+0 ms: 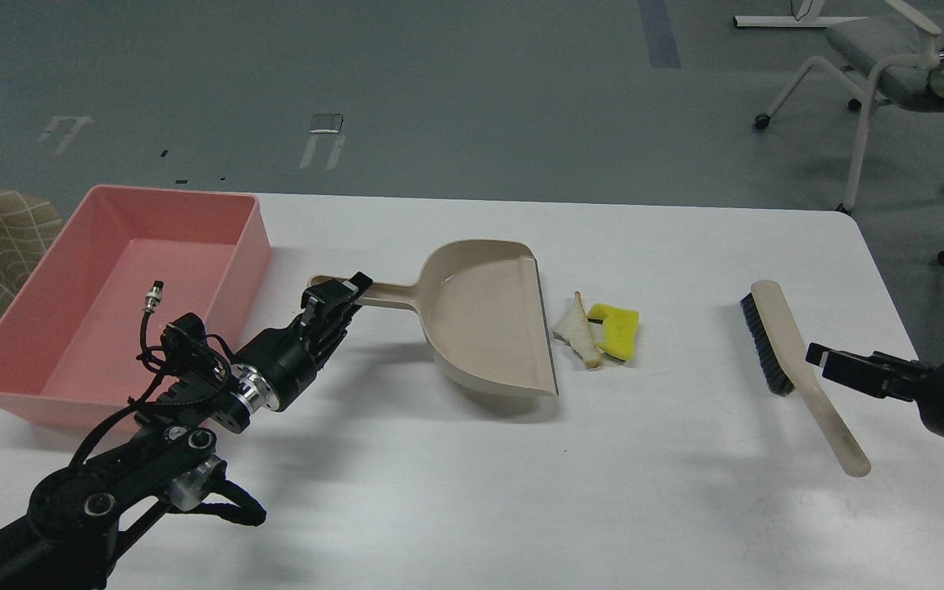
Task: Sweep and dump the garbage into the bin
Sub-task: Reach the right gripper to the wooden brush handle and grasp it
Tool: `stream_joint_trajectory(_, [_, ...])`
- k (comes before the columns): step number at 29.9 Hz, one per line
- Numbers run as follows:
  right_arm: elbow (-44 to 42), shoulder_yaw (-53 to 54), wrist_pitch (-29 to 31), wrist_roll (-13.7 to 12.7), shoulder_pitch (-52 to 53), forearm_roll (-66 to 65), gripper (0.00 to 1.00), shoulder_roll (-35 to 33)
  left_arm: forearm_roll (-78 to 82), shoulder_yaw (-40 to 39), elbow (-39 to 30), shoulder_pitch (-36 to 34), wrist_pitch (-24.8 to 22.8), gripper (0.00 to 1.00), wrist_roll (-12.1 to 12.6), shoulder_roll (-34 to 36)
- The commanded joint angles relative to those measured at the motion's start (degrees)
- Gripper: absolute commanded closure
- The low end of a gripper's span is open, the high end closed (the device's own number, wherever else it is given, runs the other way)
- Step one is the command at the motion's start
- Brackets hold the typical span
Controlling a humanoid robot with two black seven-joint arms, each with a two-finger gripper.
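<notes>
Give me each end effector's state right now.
Left end effector: at the dustpan handle; shut on it.
Right end effector: beside the brush handle; open or shut cannot be told.

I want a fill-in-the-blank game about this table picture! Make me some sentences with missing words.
1. The big tray at the table's left is colored ____.
2. The bread slice and yellow sponge chunk lie just outside the open mouth of the beige ____.
3. The left gripper is at the dustpan's ____.
4. Near the right gripper lies a ____ with black bristles.

Missing words: pink; dustpan; handle; brush
</notes>
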Motion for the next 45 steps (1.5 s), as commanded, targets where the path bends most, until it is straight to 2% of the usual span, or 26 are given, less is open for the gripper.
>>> stream_joint_trajectory(1, [0.23, -0.02, -0.18, -0.53, -1.02, -0.01, 0.02, 0.36, 0.09, 0.0, 0.0, 0.0, 0.0, 1.0, -0.03, -0.11])
stream_joint_trajectory(12, [-0.03, -1.33, -0.18, -0.97, -2.52, -0.89, 0.03, 2.99, 0.09, 0.0, 0.0, 0.0, 0.18, 1.0, -0.03, -0.64])
stream_joint_trajectory(16, [-0.03, -3.0, -0.44, -1.76, -3.05, -3.95, 0.08, 4.13, 0.09, 0.0, 0.0, -0.08, 0.18, 1.0, -0.12, -0.64])
stream_joint_trajectory(17, [-0.12, -3.09, -0.62, -1.85, -3.14, -4.49, 0.15, 4.31, 0.09, 0.0, 0.0, -0.08, 0.18, 1.0, -0.12, -0.64])
stream_joint_trajectory(20, [-0.12, -3.09, -0.53, -2.03, -3.49, -4.93, 0.24, 4.31, 0.09, 0.0, 0.0, -0.08, 0.18, 1.0, -0.12, -0.72])
stream_joint_trajectory(23, [-0.29, -3.18, -0.62, -2.11, -3.49, -7.73, 0.32, 4.4, 0.09, 0.0, 0.0, 0.0, 0.18, 1.0, -0.12, -0.72])
stream_joint_trajectory(27, [-0.21, -3.18, -0.62, -2.11, -3.49, -8.01, 0.37, 4.93, 0.09, 0.0, 0.0, 0.09, 0.18, 1.0, -0.21, -0.64])
stream_joint_trajectory(35, [-0.3, -3.18, -0.62, -2.11, -3.49, -8.27, 0.63, 5.1, 0.09, 0.0, 0.08, 0.18, 0.18, 1.0, -0.73, -0.11])
stream_joint_trajectory(37, [-0.3, -3.09, -0.62, -2.11, -3.49, -8.27, 0.73, 5.02, 0.0, 0.0, 0.08, 0.18, 0.18, 1.0, -0.73, -0.28])
stream_joint_trajectory(39, [-0.21, -3.09, -0.53, -2.11, -3.57, -8.18, 0.77, 5.02, 0.09, 0.0, 0.08, 0.09, 0.18, 1.0, -0.73, -0.37])
stream_joint_trajectory(42, [-0.21, -3.27, -0.53, -2.11, -4.01, -8.18, 0.88, 4.84, 0.0, 0.0, 0.08, 0.18, 0.18, 1.0, -0.73, -0.37])
stream_joint_trajectory(45, [-0.21, -3.27, -0.62, -2.03, -4.28, -8.18, 0.92, 5.02, 0.09, 0.0, 0.08, 0.18, 0.18, 1.0, -0.73, -0.37])
